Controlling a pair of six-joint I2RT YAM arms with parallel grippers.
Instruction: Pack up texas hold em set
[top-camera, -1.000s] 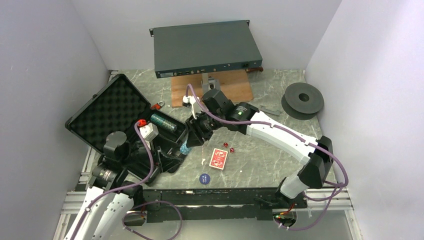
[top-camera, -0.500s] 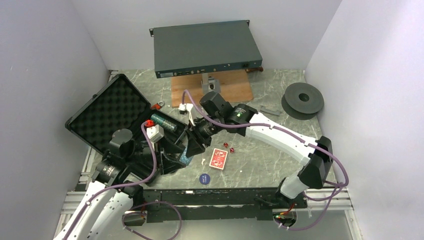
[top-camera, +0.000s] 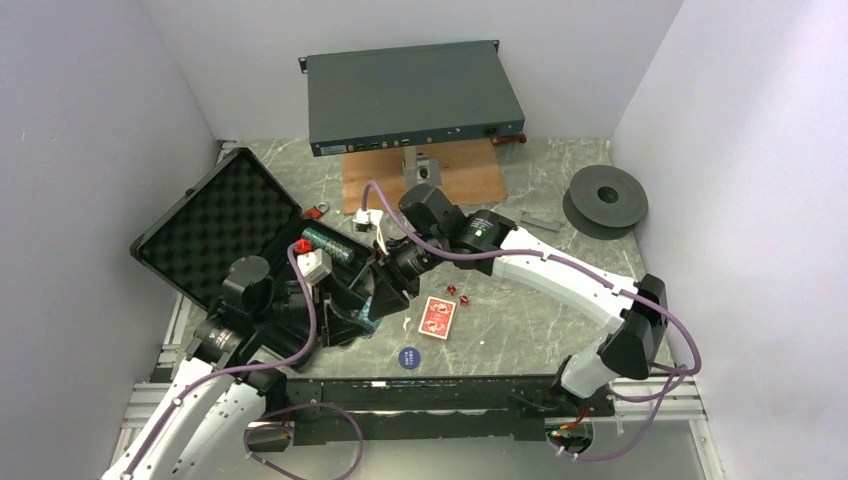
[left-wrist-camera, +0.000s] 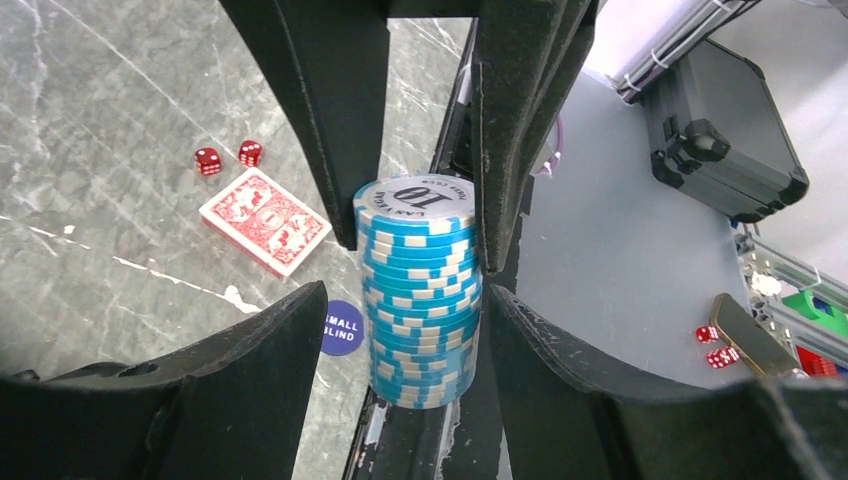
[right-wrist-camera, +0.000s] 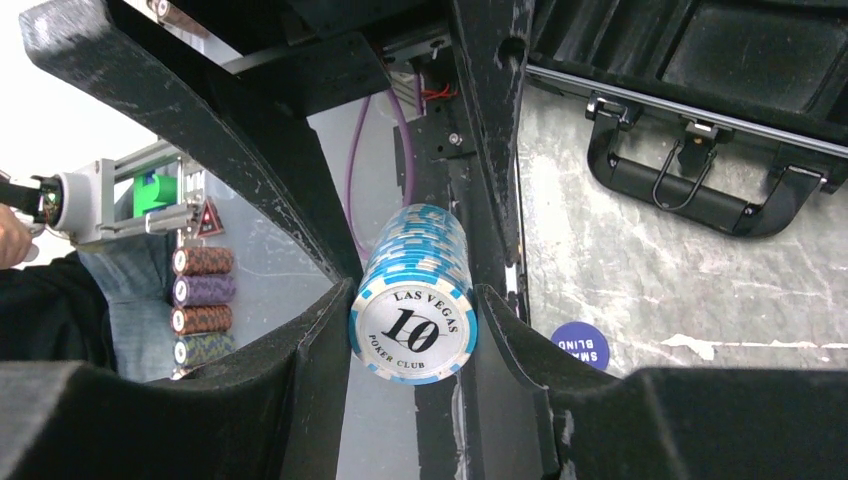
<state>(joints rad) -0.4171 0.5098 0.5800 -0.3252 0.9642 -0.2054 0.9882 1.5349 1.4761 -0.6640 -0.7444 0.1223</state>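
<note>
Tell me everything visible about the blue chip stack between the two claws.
The chip stack is a tall, straight column of light-blue chips with white edge marks, plastic by its look. Its end chip reads LAS VEGAS 10 POKER CLUB. The right claw clamps that end; the left claw stands open around the other end, clearly apart from it on one side.

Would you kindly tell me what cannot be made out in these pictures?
Top view: the chip stack is almost hidden where the left gripper and right gripper meet.
Top view: the left arm covers most of the tray of the briefcase.
Wrist views: gripper fingers cut off part of the blue disc.
Top view: the dice pips are too small to read.
</note>
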